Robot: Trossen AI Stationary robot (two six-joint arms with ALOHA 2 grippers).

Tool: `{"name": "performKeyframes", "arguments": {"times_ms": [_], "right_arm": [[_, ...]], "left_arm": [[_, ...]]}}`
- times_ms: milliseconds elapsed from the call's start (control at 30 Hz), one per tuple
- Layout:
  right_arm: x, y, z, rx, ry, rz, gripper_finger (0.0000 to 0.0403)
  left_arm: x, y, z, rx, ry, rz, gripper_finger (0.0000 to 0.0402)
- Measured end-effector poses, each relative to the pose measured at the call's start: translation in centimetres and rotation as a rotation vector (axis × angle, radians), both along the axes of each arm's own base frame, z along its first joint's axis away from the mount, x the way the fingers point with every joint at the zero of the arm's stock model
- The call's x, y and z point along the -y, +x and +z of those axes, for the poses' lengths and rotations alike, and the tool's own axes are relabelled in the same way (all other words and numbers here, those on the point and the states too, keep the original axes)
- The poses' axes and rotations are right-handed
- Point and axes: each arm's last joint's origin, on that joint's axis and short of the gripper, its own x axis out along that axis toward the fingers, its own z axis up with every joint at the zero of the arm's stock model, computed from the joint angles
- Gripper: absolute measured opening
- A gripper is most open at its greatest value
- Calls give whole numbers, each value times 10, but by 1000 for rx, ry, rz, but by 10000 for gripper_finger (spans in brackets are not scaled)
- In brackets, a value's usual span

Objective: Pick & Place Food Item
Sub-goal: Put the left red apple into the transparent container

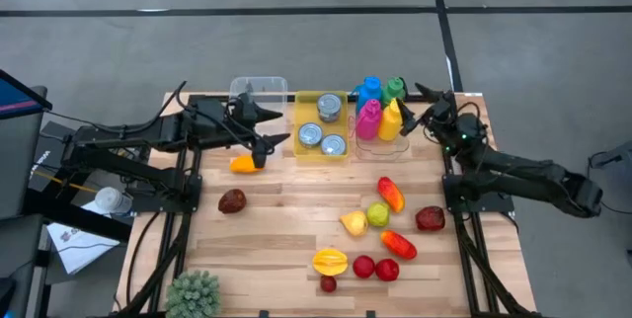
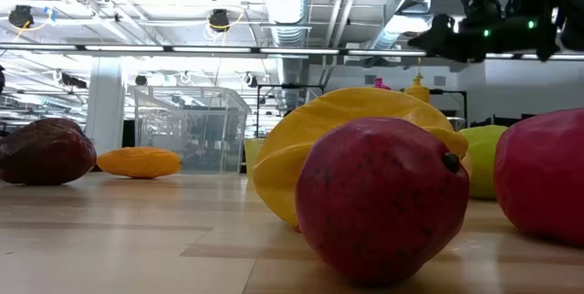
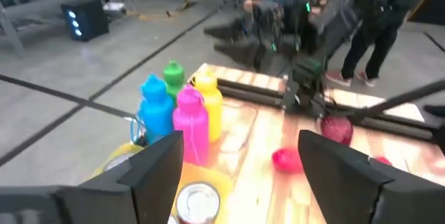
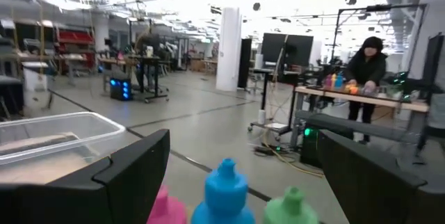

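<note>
Pomegranate (image 2: 379, 201) nearest — orange mango (image 1: 244, 164) lengthwise left-right.

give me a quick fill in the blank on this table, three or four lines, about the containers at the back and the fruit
The yellow tray holds ___ silver cans.
Among the four squeeze bottles, the blue bottle stands beside the ___ one, farthest from the fruit.
The clear bin sits on the ___ arm's side of the yellow tray.
The orange fruit lies nearest the ___ gripper.

Missing words: three; green; left; left
</note>
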Motion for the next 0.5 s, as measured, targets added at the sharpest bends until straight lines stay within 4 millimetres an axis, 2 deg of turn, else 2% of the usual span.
{"name": "performKeyframes", "arguments": {"times_ms": [267,400,500], "right_arm": [[-7,-10,68,-101,24,-16,354],[-13,-18,104,-133,46,-13,354],[-17,-22,123,-142,59,-2,354]], "left_arm": [[8,-11,-16,-178,-101,-63,269],[17,-25,-30,-351,-192,-103,271],[25,-36,-42,-515,-250,-148,270]]}}
